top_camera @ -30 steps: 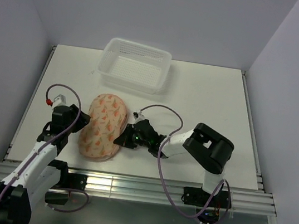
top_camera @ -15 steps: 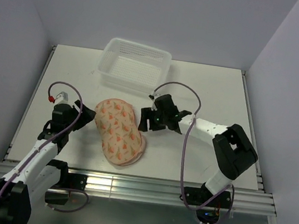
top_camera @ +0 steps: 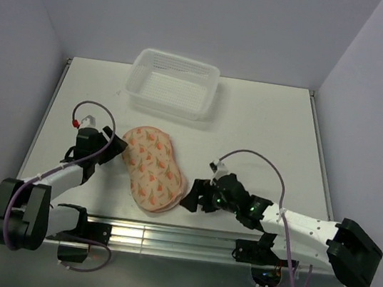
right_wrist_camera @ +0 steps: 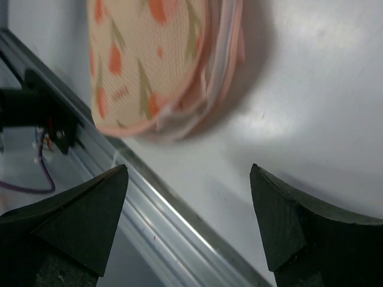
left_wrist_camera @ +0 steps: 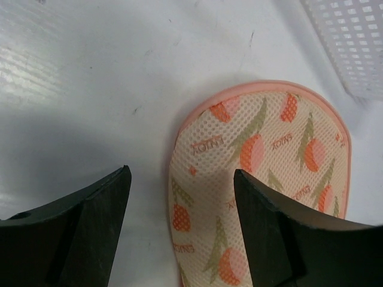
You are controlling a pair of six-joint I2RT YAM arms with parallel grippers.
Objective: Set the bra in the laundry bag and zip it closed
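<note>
Pale lilac walls close in a white desk (top_camera: 264,140), with a white mesh basket (top_camera: 174,83) sitting at the upper centre of the overhead view. The laundry bag (top_camera: 153,170) lies flat at the lower left of centre, tilted so its lower lobe points toward the metal rail at the desk's near edge.

A second ago the right end effector (right_wrist_camera: 189,168) was pinched at the bag's right edge. Since then it has let go, swung up toward the basket and come back down, and it now sits low beside the bag's lower lobe with its fingers spread wide and nothing between them. The left end effector (left_wrist_camera: 182,171) has opened too. Its fingers are spread just beside the bag's upper lobe, straddling the rim without gripping it. The bag has turned on the desk in that time.

No bra is in sight anywhere, so I take it to be inside the bag. Seen from the right wrist, the bag's edge is a stack of pale layers. I cannot tell whether the zip runs fully shut. Though both arms have released, the job is still under way.
</note>
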